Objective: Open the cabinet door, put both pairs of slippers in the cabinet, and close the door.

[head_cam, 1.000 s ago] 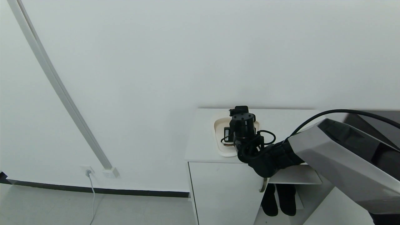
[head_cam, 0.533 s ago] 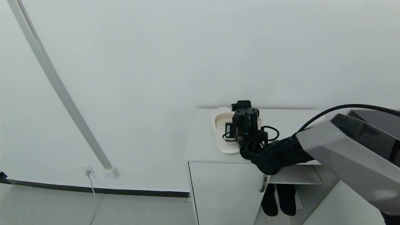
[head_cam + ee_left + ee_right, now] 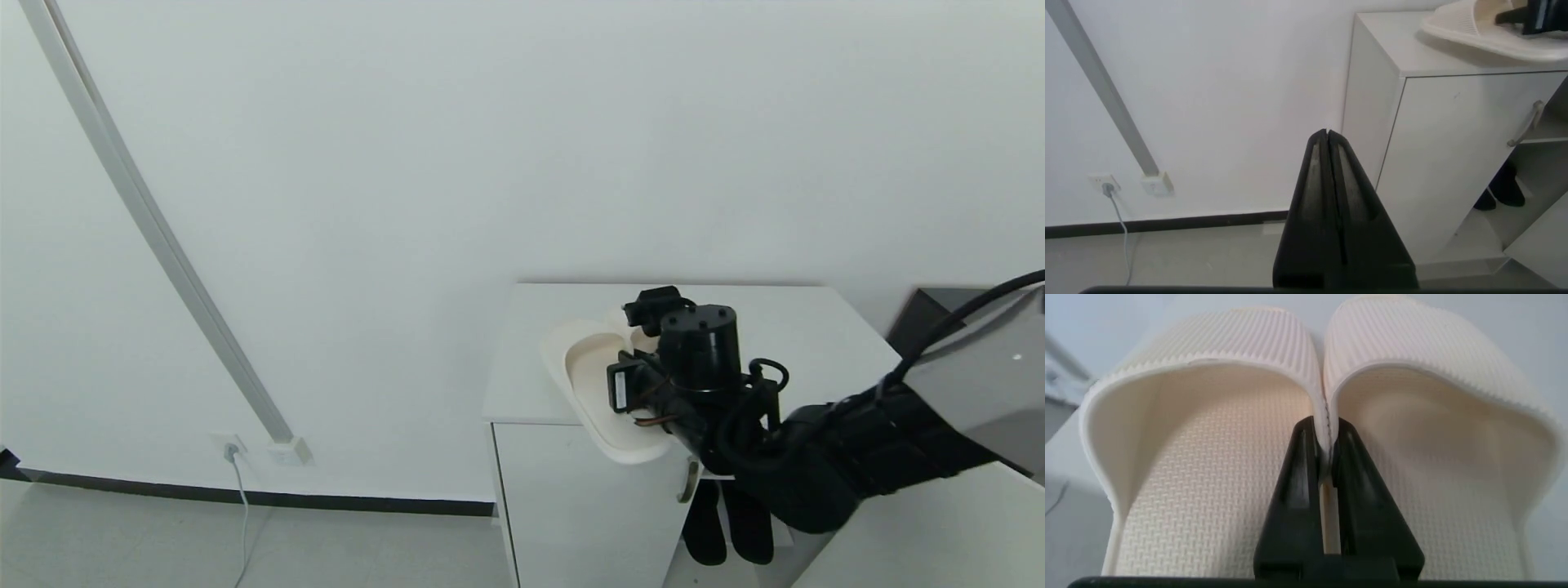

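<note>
I see the cream slippers (image 3: 1208,474) side by side, with ribbed straps and a woven-pattern footbed. My right pincer (image 3: 1328,437) is pinching their two inner walls together between narrow black fingers. The pair juts past the front edge of the top of the smooth white cabinet (image 3: 571,498). Below, black slippers (image 3: 727,523) lie flat in the open compartment, just beside a curved handle (image 3: 690,482). My left pincer (image 3: 1328,143) is pressed together, well apart from the cabinet.

A white cabinet (image 3: 588,498) is set against the far wall, with a flat top surface (image 3: 800,327). A cream pair of slippers (image 3: 600,392) is seen jutting past its near edge; contact cannot be judged. A black pair of slippers (image 3: 727,527) is kept in the open lower right compartment.
</note>
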`<state>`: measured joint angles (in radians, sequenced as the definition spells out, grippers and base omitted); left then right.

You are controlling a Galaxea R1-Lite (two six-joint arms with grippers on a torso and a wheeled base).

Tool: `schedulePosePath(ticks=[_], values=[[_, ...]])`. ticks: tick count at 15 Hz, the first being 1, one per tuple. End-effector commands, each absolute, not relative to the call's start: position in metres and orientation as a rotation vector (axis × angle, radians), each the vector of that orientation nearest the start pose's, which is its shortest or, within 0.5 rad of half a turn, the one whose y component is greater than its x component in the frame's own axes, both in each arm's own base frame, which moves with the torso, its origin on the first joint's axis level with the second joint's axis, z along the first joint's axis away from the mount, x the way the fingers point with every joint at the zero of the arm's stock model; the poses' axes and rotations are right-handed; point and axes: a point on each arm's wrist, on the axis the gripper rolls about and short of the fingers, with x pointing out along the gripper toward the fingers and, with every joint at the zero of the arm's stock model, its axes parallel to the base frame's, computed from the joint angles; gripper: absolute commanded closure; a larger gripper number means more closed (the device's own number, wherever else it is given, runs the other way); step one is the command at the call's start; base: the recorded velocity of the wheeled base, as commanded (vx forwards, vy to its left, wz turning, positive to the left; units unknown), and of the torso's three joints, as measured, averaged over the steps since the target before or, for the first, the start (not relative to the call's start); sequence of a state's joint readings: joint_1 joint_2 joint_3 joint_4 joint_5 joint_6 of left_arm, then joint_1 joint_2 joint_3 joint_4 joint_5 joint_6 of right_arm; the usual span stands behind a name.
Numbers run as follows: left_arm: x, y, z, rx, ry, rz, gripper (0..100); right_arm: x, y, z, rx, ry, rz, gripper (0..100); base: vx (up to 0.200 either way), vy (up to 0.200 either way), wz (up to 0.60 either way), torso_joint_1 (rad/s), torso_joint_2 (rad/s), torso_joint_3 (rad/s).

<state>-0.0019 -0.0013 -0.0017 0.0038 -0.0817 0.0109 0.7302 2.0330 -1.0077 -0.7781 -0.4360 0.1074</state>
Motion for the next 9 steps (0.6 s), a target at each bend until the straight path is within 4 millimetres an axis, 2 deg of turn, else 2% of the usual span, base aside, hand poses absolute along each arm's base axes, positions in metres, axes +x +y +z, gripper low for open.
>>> schedulePosePath(ticks=[1,2,8,9], values=[[-0.023,-0.002,0.076,0.011,0.001,-0.083,100,0.245,0.217,0.160,-0.009,0.218,0.437,100,0.000,0.000,0.00,0.000,0.00,0.000],[-0.023,-0.002,0.076,0.011,0.001,-0.083,100,0.239,0.213,0.162,-0.004,0.227,0.475,100,0.000,0.000,0.00,0.000,0.00,0.000],[-0.023,-0.002,0.075,0.011,0.003,-0.083,100,0.243,0.218,0.152,-0.018,0.249,0.469,100,0.000,0.000,0.00,0.000,0.00,0.000],[-0.023,-0.002,0.075,0.011,0.003,-0.083,100,0.243,0.218,0.152,-0.018,0.249,0.466,100,-0.200,0.000,0.00,0.002,0.00,0.002]])
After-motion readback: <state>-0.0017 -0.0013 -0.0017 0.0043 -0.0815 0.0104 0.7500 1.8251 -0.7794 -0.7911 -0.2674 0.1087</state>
